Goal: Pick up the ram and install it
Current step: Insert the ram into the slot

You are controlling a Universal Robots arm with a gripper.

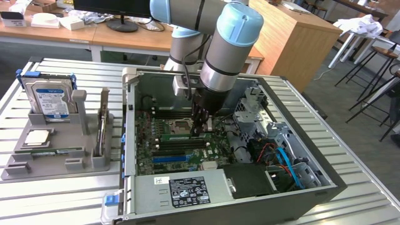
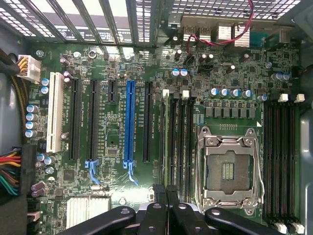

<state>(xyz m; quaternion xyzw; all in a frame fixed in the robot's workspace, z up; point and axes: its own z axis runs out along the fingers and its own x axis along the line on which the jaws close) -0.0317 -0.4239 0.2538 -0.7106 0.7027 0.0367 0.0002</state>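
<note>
A slatted metal table (image 1: 56, 197) carries an open computer case (image 1: 325, 187). At the exterior view's centre the claw (image 1: 203, 132) reaches into the case, fingers pressed together, tips at the ram (image 1: 181, 137). The ram stands in a motherboard (image 1: 150, 130) slot, just below the processor socket (image 1: 181, 125).

Bright even room light, pale glare on the slatted table (image 1: 62, 199), dim shadow inside the computer case (image 1: 300, 202)
</note>
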